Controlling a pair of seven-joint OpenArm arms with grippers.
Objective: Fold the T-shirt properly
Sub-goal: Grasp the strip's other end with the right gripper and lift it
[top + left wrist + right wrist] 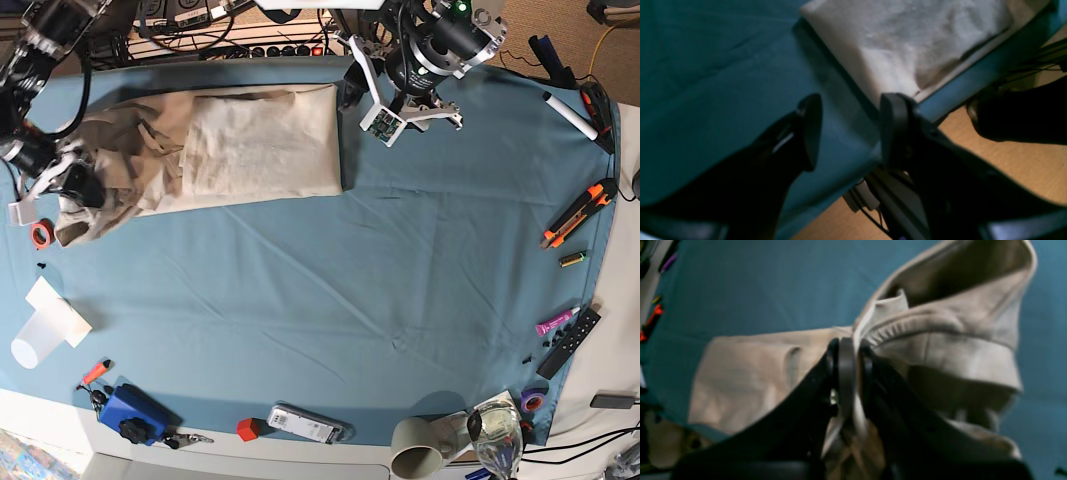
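The beige T-shirt (pixel 260 145) lies along the far left of the blue-teal cloth, its right part folded flat, its left end bunched and lifted. My right gripper (pixel 85 188) is shut on that left end; the right wrist view shows the jaws (pixel 851 343) pinching the ribbed collar of the T-shirt (pixel 940 350), which hangs raised above the cloth. My left gripper (pixel 350 88) is open and empty beside the shirt's right edge. In the left wrist view it (pixel 850 110) hovers over the table's far edge, its right finger close to the T-shirt (pixel 907 40) corner.
A white paper cup (pixel 40 335), red tape roll (pixel 40 233) and blue object (pixel 130 410) sit at the left. A remote (pixel 305 422), mug (pixel 420 445) and glass (pixel 500 430) line the front. A marker (pixel 568 115), orange knife (pixel 580 212) and black remote (pixel 570 342) lie at the right.
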